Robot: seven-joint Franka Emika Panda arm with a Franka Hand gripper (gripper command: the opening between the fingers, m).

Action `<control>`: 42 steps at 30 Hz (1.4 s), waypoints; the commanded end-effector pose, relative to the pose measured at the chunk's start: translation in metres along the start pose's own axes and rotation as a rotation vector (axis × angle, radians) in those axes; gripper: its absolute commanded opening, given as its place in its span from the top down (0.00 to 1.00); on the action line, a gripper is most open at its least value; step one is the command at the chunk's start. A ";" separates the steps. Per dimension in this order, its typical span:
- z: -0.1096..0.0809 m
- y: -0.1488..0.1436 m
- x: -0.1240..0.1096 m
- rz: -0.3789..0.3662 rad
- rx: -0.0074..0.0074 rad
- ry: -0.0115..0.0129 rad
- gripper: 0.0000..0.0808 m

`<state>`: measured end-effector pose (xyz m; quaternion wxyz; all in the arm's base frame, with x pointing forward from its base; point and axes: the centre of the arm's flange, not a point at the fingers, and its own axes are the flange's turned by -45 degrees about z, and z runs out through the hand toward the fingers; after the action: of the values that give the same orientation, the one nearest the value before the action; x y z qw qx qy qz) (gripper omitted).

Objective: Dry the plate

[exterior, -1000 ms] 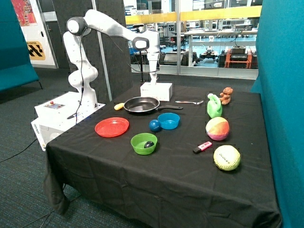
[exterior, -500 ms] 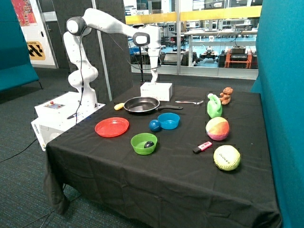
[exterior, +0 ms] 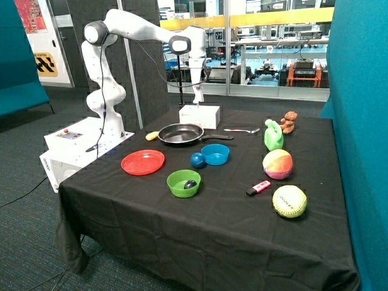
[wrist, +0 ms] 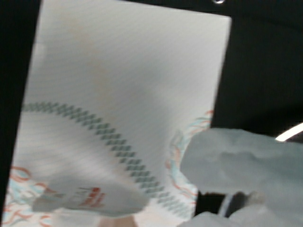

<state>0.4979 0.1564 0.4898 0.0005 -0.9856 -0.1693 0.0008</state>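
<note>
The red-orange plate [exterior: 143, 162] lies flat on the black tablecloth near the table's edge on the robot's side, with nothing on it. My gripper [exterior: 198, 99] hangs over the white tissue box [exterior: 199, 116] at the back of the table, well away from the plate. It is shut on a pale tissue [wrist: 246, 161] that shows crumpled close to the wrist camera, above the patterned top of the box [wrist: 128, 94].
A black frying pan [exterior: 180, 134] lies between box and plate. A green bowl [exterior: 183, 182], blue bowl [exterior: 215, 154] and blue ball [exterior: 197, 160] sit mid-table. A fork [exterior: 241, 130], green watering can [exterior: 273, 136], teddy [exterior: 289, 122] and two balls [exterior: 277, 164] [exterior: 289, 201] lie beyond.
My gripper has risen from just above the tissue box to a little higher over it. The plate and the other things have not moved.
</note>
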 end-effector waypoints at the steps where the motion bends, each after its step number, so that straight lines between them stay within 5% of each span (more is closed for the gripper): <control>1: -0.005 0.042 -0.010 0.081 -0.0013 0.0015 1.00; 17: 0.015 0.134 -0.059 0.264 -0.0011 0.0016 1.00; 42: 0.053 0.249 -0.131 0.387 -0.0010 0.0016 1.00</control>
<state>0.4694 -0.0637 0.4551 0.0010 -1.0000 -0.0080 0.0008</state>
